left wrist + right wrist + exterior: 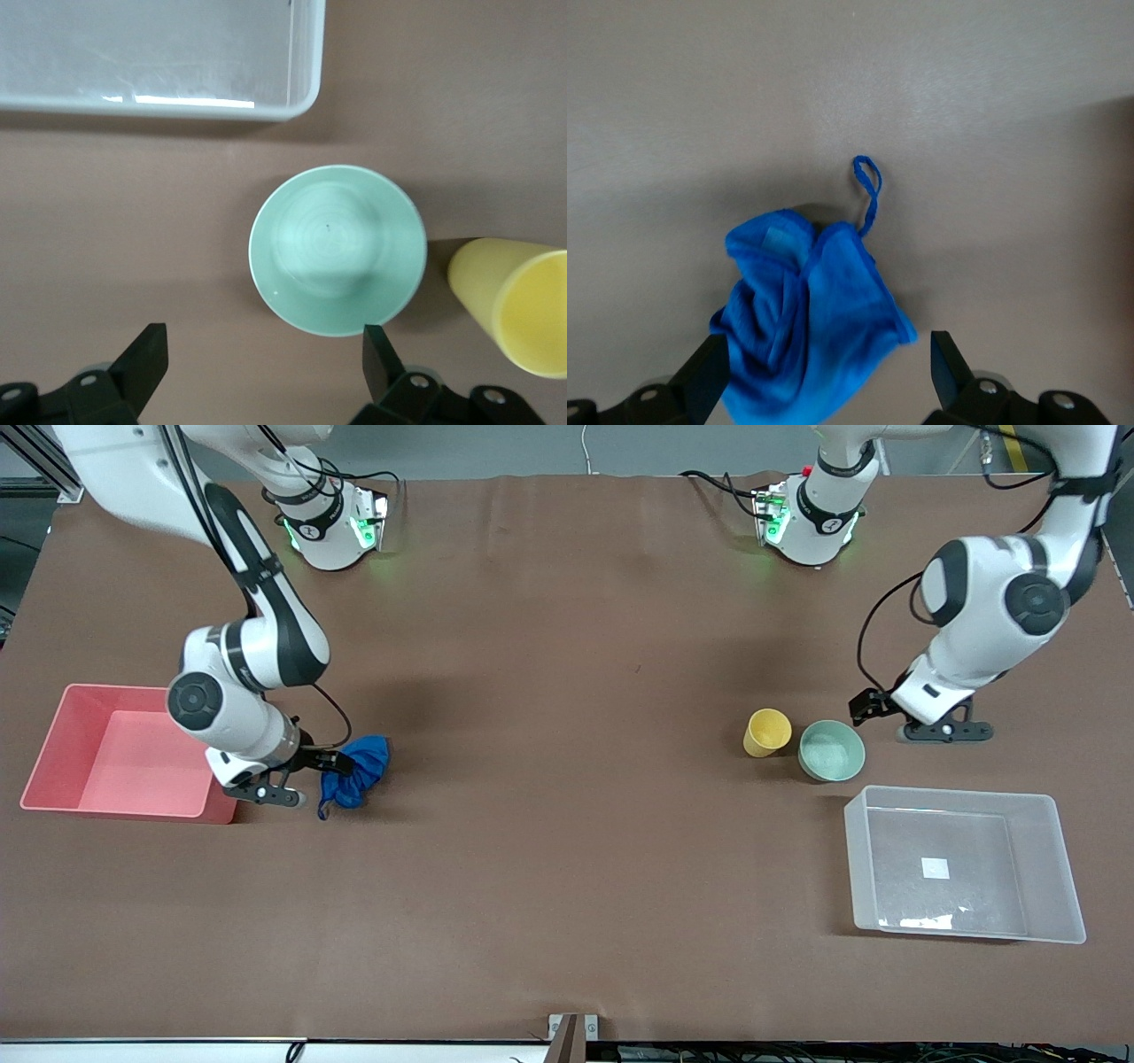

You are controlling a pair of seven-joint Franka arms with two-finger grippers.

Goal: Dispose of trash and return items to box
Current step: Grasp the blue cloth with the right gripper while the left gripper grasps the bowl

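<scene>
Your right gripper sits low at the frame's left, jaws spread wide, between the pink bin and the trash; in the right wrist view the blue wad lies just ahead of the fingers, partly between them. Your left gripper, also spread wide, holds nothing at mid-right, just above the bowl. The cup stands upright beside the bowl. The box lies lower right.

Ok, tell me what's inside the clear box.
Nothing is inside the clear box yet: only a white square mark on its base and glare. The yellow cup and green bowl stand outside it.
</scene>
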